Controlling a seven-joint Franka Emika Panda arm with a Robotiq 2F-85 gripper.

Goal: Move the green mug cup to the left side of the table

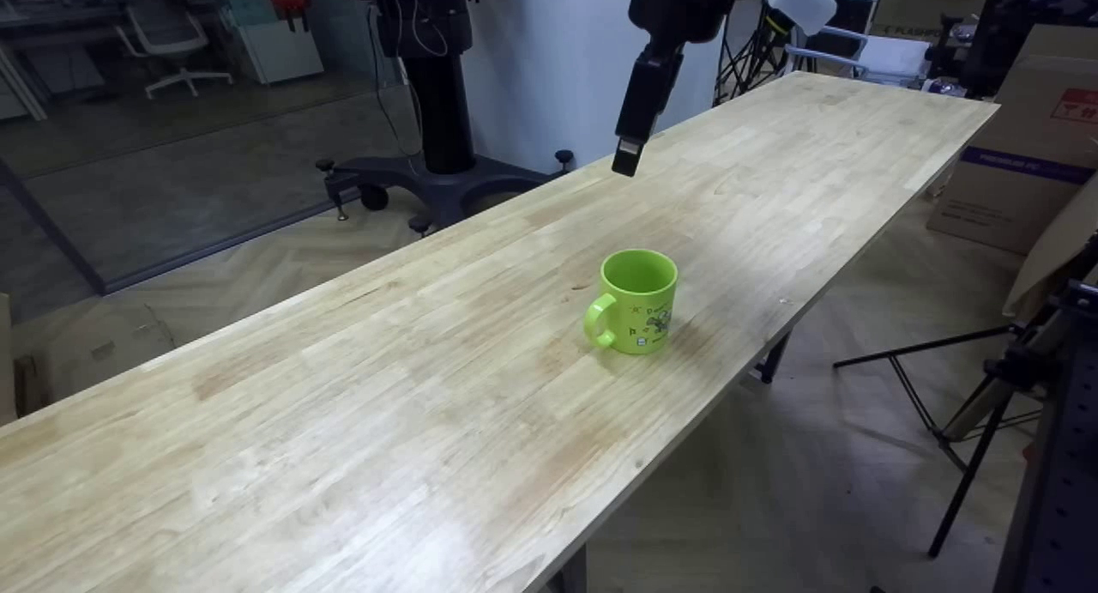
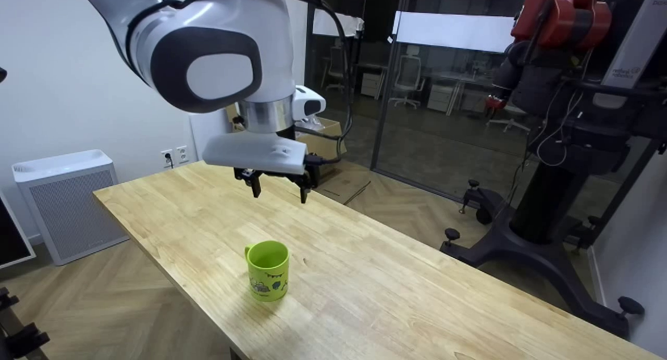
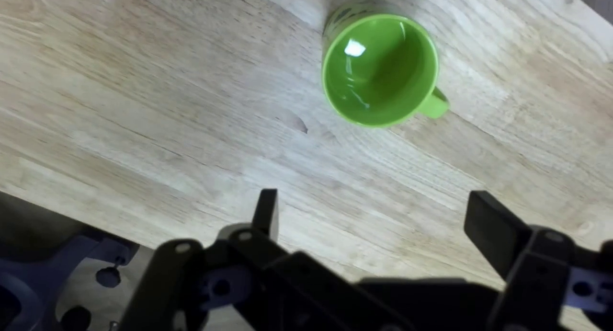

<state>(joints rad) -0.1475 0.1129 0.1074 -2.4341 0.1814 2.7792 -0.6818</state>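
"One glossy, lime-green cylindrical mug (image 1: 639, 310) stood upright on the long, pale wooden plank tabletop (image 1: 386, 387), nearer one of its long sides. Where were the jaws?"

"Above the tabletop and off to one side of the mug, spread wide, with nothing between them"

"So the step was the approach?"

"I judged so. The jaws needed to travel level until centred over the mug, and only then sink straight down, slowly, since I could not tell how much room the gap would leave around it"

"What about the green loop handle (image 3: 435, 106)?"

"In the wrist view it jutted out on the side of one black, blunt fingertip (image 3: 495, 233). Descending at that angle probably risked landing on it, so turning the jaws a little, to close on the mug clear of the handle, seemed the better plan, with a firm grip before any lift"
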